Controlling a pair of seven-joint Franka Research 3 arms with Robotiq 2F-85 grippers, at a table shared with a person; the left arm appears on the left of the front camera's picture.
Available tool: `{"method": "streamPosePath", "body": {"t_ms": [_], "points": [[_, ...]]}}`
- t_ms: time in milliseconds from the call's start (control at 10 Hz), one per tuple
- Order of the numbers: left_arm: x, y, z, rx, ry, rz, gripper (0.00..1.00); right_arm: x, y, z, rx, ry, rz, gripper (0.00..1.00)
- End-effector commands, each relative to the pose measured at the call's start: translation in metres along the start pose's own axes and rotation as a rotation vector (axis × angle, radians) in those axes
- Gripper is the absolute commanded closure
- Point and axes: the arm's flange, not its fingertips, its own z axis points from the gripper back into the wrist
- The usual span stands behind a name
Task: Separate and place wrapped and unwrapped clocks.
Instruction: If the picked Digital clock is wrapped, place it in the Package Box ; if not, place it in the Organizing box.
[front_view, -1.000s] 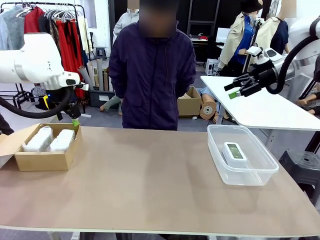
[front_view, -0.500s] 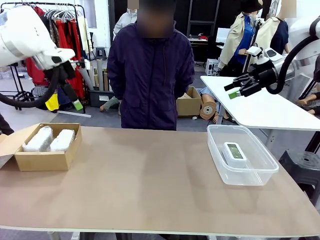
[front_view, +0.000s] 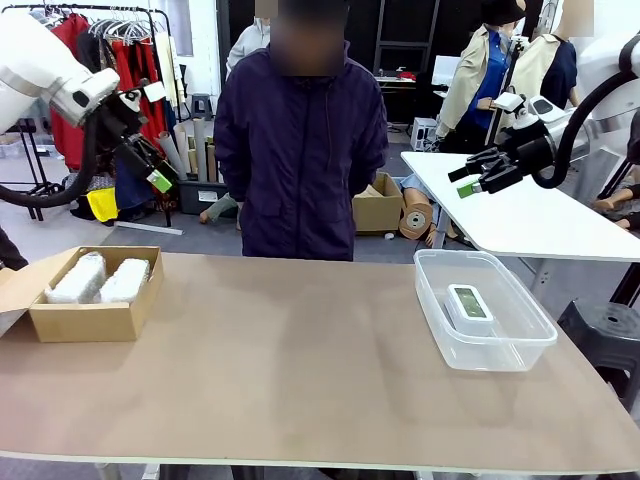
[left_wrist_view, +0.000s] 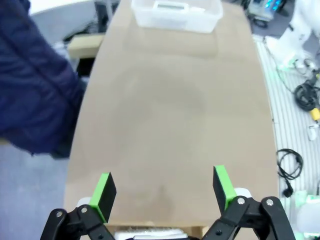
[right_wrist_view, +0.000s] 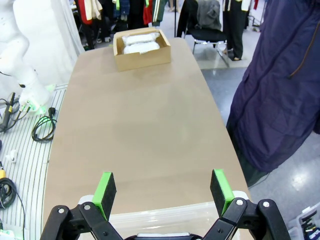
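At far left, your two white bubble-wrapped bundles (front_view: 99, 279) lie in the brown cardboard box (front_view: 85, 320), the bare white digital clock (front_view: 470, 303) in the clear plastic tub (front_view: 520, 350) right, both the left gripper (front_view: 150, 168) and the right gripper (front_view: 470, 178) raised, jaws apart, empty.

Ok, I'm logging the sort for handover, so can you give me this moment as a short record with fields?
wrapped clocks: two, side by side in the cardboard box, table's left end
bare clock: in the clear plastic tub, right end
left gripper: open, empty, raised above the box
right gripper: open, empty, raised above the tub
person: standing at the far side
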Motion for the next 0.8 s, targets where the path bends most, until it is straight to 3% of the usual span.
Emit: {"method": "streamPosePath", "body": {"t_ms": [0,500,700], "points": [[-0.005,-0.005,0.010,-0.019,-0.119,-0.136,0.00,0.002,0.001,0.000,0.003,-0.003,0.004,0.00],[-0.005,-0.017,0.007,0.080,-0.143,-0.193,0.00,0.002,0.001,0.000,0.003,-0.003,0.004,0.00],[0.001,-0.005,0.013,0.045,-0.123,-0.170,0.00,0.002,0.001,0.000,0.003,-0.003,0.004,0.00]]}}
